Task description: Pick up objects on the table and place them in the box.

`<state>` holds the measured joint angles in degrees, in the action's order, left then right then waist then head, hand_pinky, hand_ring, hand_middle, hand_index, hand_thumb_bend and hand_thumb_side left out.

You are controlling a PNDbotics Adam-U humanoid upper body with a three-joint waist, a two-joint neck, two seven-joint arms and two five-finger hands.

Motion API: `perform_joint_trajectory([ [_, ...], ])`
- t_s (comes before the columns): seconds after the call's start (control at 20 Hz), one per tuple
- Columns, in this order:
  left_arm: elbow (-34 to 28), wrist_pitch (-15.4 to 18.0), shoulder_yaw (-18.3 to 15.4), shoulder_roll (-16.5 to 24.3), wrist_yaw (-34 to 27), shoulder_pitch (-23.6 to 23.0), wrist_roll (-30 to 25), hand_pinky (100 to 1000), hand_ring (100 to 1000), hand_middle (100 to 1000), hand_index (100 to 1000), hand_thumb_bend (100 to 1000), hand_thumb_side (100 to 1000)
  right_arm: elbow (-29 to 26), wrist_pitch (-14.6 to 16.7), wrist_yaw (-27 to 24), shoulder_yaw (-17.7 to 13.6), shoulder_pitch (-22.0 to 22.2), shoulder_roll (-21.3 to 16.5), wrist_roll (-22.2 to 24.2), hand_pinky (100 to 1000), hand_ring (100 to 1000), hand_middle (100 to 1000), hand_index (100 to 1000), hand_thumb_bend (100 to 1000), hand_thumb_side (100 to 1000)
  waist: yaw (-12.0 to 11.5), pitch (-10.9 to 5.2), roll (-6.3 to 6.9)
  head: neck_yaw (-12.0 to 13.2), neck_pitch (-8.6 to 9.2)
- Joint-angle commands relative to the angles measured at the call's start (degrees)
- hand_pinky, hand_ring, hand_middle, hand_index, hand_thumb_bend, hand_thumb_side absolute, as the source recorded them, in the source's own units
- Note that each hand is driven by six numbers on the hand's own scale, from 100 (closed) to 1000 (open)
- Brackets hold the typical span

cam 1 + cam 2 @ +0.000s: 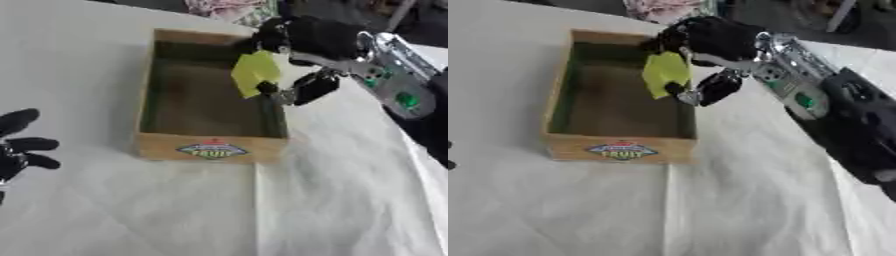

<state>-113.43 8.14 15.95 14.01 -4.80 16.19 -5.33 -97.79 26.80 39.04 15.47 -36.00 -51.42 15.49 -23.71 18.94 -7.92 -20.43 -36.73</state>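
The counter [105, 215], under a white cloth, is the largest thing, and on it I count one wooden box [213, 148] with a coloured label on its near wall. The box is open at the top, and inside I can see only its dark floor, nothing else.

The right hand [302, 45] reaches in from the far right, above the far right corner of the box. Its fingers [311, 87] are curled and clamped on one yellow-green object [255, 73], a cube, the only loose object that I can count. The object is held between the fingertips and the thumb, a little tilted. The inside of the box lies directly under it and toward the left of the fingers, so I judge that the coming move is a small lowering and then a release; the right wall of the box is close beside the fingers, and the object could catch on it.

The left hand [22, 145] hovers at the left edge, well apart from the box, its fingers spread and holding nothing. The right hand is clearly the nearer one.
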Motion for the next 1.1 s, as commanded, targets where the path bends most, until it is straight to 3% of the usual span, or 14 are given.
perform_joint_trajectory([
  [0.05,-1.2,0.5,-0.1,0.1,-1.2,0.6,0.8,592,697,825,843,100,934,-1.1,1.4,2.9,0.6,-1.3,-0.2,0.4,810,828,758,1000,100,373,0.0,-1.41,0.34,-0.3,0.50],
  [0.1,-1.2,0.6,-0.2,0.1,-1.4,0.6,1.0,591,695,823,843,100,933,-1.6,2.0,4.0,1.0,-1.4,0.1,0.4,814,836,784,1000,100,341,0.0,-1.44,0.32,-0.3,0.54],
  [0.25,-1.2,0.9,-0.2,0.1,-1.9,0.7,1.6,589,692,820,842,100,930,-3.5,3.5,7.8,1.8,-1.6,0.5,-0.3,852,906,972,1000,100,420,0.1,-1.58,0.30,-0.3,0.69],
  [0.3,-1.2,0.9,-0.3,0.1,-1.9,0.7,1.7,589,691,820,842,100,930,-4.3,3.8,9.0,2.0,-1.6,0.6,-0.8,857,914,993,1000,100,429,0.1,-1.63,0.24,-0.3,0.74],
  [0.5,-1.2,1.0,-0.4,0.0,-2.0,0.7,2.1,589,690,819,842,100,930,-6.1,4.3,12.2,2.0,-1.0,0.6,-3.9,866,926,1000,1000,100,433,0.2,-1.72,0.12,0.0,1.09],
  [0.65,-1.2,1.0,-0.5,0.1,-1.9,0.5,2.3,589,690,818,842,100,930,-7.4,3.9,12.1,1.2,-0.2,0.2,-6.7,858,912,1000,1000,100,380,0.8,-1.78,0.14,0.2,1.16],
  [0.75,-1.2,1.0,-0.6,0.1,-1.8,0.4,2.5,589,691,819,842,100,931,-8.8,3.1,10.3,0.3,0.4,-0.3,-8.3,850,896,985,1000,100,299,1.1,-1.81,0.10,0.4,1.26],
  [0.85,-1.2,1.0,-0.7,0.1,-1.5,0.4,2.5,589,691,819,842,100,931,-10.6,1.6,5.2,-1.1,1.5,-0.9,-9.9,837,868,938,1000,100,213,1.6,-1.75,0.15,0.6,1.54],
  [0.95,-1.2,0.9,-1.0,0.2,-1.2,0.2,2.7,589,691,819,843,100,930,-12.9,0.1,-1.2,-3.0,3.0,-1.8,-10.7,825,842,906,1000,100,181,2.2,-1.71,0.28,0.9,1.68],
  [1.1,-1.2,0.7,-1.8,0.2,-0.5,-0.2,3.5,588,691,819,842,100,931,-16.3,-1.4,-12.8,-6.6,6.9,-2.2,-13.4,798,789,841,1000,100,224,3.8,-1.61,0.44,2.2,1.87],
])
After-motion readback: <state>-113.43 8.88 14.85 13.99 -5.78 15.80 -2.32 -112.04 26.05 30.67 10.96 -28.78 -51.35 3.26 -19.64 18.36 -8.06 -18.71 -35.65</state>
